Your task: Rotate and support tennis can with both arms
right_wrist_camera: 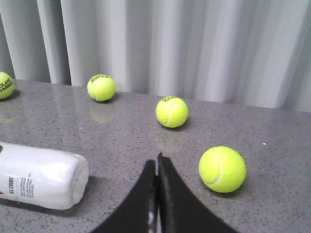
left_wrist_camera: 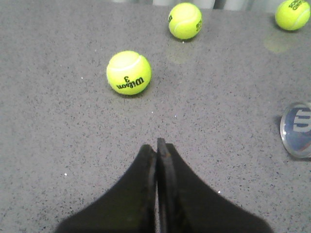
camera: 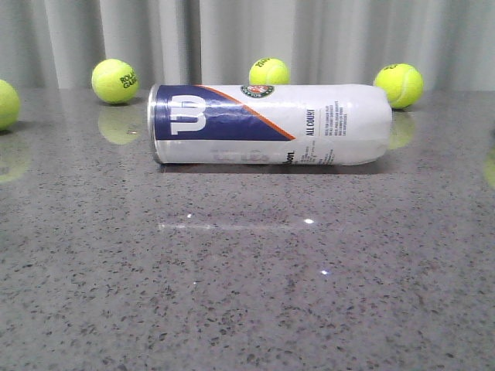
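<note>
The tennis can [camera: 271, 124] lies on its side across the grey speckled table [camera: 247, 294], silver rim to the left and white rounded end to the right. Neither arm shows in the front view. In the left wrist view my left gripper [left_wrist_camera: 157, 144] is shut and empty above bare table, and the can's clear rim end [left_wrist_camera: 297, 128] sits off to one side, well apart. My right gripper [right_wrist_camera: 157, 160] is shut too, holding nothing, with the can's white end [right_wrist_camera: 43, 177] a short way beside it.
Yellow-green tennis balls lie round the can: three behind it [camera: 115, 80] [camera: 269, 72] [camera: 398, 84] and one at the left edge [camera: 6, 103]. A ball [right_wrist_camera: 222, 169] rests close by the right fingers. Another ball [left_wrist_camera: 129, 73] lies ahead of the left fingers. A grey curtain [camera: 247, 39] backs the table.
</note>
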### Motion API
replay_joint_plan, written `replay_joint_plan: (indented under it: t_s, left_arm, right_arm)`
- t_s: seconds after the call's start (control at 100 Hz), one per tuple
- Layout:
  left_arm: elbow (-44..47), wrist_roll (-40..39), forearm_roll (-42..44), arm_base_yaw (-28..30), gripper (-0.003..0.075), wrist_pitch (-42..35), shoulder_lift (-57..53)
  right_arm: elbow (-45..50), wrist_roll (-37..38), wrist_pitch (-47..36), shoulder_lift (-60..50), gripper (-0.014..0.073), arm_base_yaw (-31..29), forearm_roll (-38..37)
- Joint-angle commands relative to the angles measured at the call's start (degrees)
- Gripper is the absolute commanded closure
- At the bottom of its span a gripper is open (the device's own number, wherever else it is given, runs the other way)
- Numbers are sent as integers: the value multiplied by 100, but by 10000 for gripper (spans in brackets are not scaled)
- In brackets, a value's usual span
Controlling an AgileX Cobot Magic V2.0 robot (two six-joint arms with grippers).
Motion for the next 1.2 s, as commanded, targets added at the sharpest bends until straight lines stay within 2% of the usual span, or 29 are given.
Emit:
replay_joint_plan:
  t_s: [0.0,0.09,0.16,0.23,0.38,0.47,0.59,0.69,0.96,1.04,1.19]
  left_arm:
    - [-216,-54,-81,24,740,-293,200]
    - [-216,-54,-113,24,725,-254,310]
    - [-216,-54,-113,24,662,-254,348]
    - [-216,-54,-113,24,555,-254,371]
    - [-216,-54,-113,24,258,-286,371]
    - [-216,-54,-246,24,158,-295,371]
    - [-216,-54,-763,24,153,-295,512]
    - [-216,202,-1622,24,153,-309,807]
    - [-216,3175,-4955,24,153,-140,1977]
    - [-233,4001,-5979,24,153,191,2353]
    - [-449,5289,-7154,24,153,1014,3162]
  right_arm:
    - [-146,2,-399,6,662,-36,56]
    - [-146,2,-399,6,662,-36,56]
    - [-146,2,-399,6,662,-36,56]
    - [-146,2,-399,6,662,-36,56]
    - [-146,2,-399,6,662,-36,56]
    - [-146,2,-399,6,662,-36,56]
    - [-146,2,-399,6,662,-36,56]
    - [-146,2,-399,6,662,-36,56]
    - [-146,2,-399,6,662,-36,56]
    - [-146,2,-399,6,662,-36,56]
    - [-146,2,-399,6,662,-36,56]
